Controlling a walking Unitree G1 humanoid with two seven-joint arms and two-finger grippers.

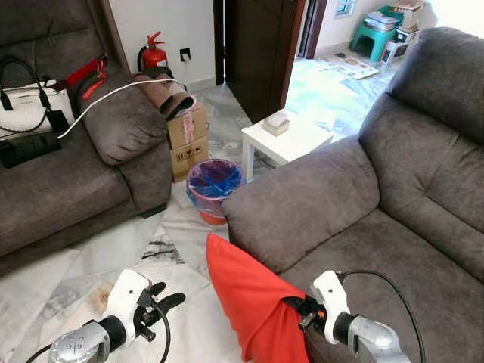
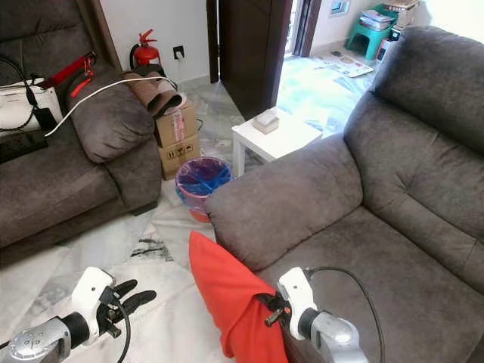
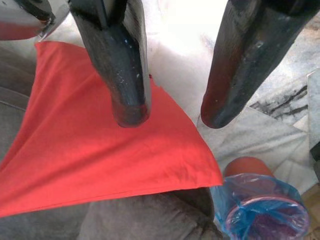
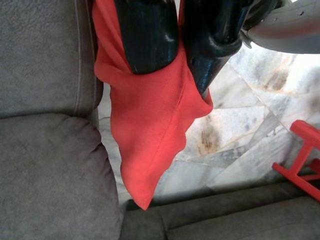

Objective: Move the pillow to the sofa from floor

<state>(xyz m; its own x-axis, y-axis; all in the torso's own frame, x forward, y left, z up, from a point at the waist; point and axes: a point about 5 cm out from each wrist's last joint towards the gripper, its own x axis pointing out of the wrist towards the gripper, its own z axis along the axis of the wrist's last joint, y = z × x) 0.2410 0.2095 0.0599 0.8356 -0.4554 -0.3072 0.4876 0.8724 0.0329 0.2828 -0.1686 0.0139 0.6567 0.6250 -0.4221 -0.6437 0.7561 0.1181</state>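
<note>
The big grey sofa (image 1: 393, 197) is in front of me on my right. Its fat armrest (image 1: 302, 200) points toward the room. A second grey sofa (image 1: 68, 174) stands across the marble floor (image 1: 91, 265) on my left, with a white bag (image 1: 26, 110) and a white cable (image 1: 113, 92) on it.

The red pillow (image 1: 249, 302) hangs up off the floor, right beside the armrest of the big sofa. One pointed corner sticks up. It is not on the seat yet.

A small white table (image 1: 291, 142) stands past the armrest with a little box (image 1: 276, 123) on top. Near it are a cardboard box (image 1: 187, 140) and a round bin with a blue bag (image 1: 213, 185). A red fire extinguisher (image 1: 153, 54) stands by the wall.

My right tool (image 4: 182, 52) is pinching the red pillow; the cloth is bunched between its two black fingers.

My left tool (image 1: 162, 301) hangs over the floor, just beside the pillow. Its two fingers (image 3: 127, 75) are spread apart and hold nothing.
</note>
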